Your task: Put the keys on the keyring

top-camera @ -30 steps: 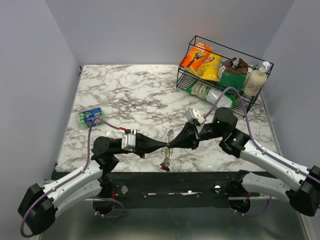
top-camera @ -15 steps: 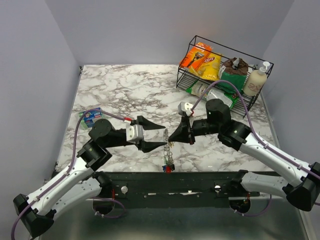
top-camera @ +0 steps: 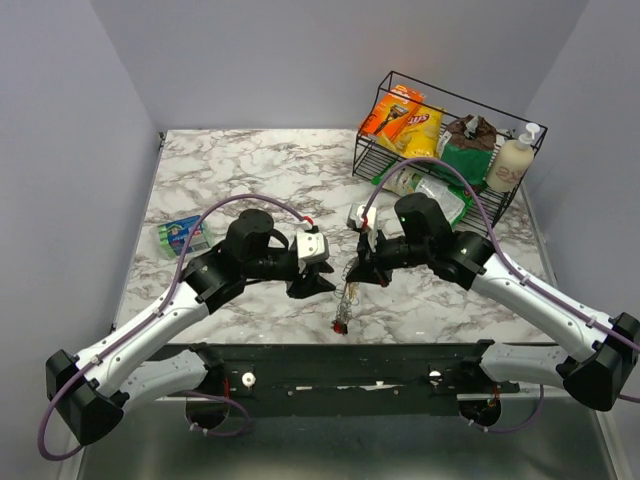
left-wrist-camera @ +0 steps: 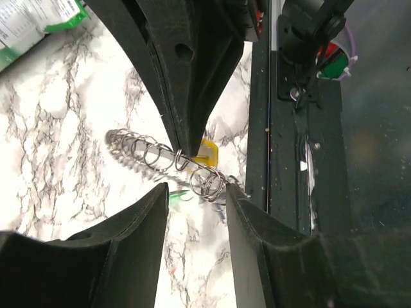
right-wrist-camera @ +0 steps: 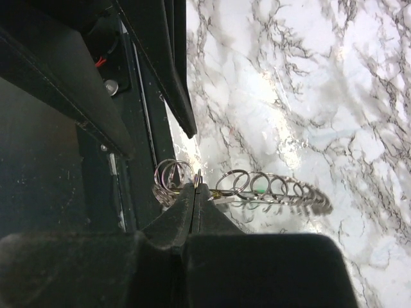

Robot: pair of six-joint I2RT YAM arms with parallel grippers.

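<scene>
While my right pincer (top-camera: 352, 278) is clamped tight on the upper end of the keyring (top-camera: 345, 305) in the overhead view, the keyring hangs from it as a string of silvery loops. Its long axis runs from my fingertips toward the near edge of the counter (top-camera: 250, 180), with a red key (top-camera: 340, 326) at the low end. My left pincer (top-camera: 315, 284) sits just left of that grip, fingers spread and gripping nothing.

From my left wrist, the spread fingers (left-wrist-camera: 138, 250) frame the bottom of the view. The keyring (left-wrist-camera: 151, 154) lies just ahead of their mouth, slanting from far left to near right. Its last loops are just off the gap between my tips; whether they touch I cannot tell. The right pincer comes in from above, its tips closed on the loops partway along. A yellow key (left-wrist-camera: 208, 151) shows just right of that grip, and a green key (left-wrist-camera: 180, 193) peeks out beside my left fingertip.

From my right wrist, the closed fingers (right-wrist-camera: 186, 212) pinch a loop near one end. A few loops bunch left of the grip, and the rest stretches rightward, nearly level across the frame, over the counter.
</scene>
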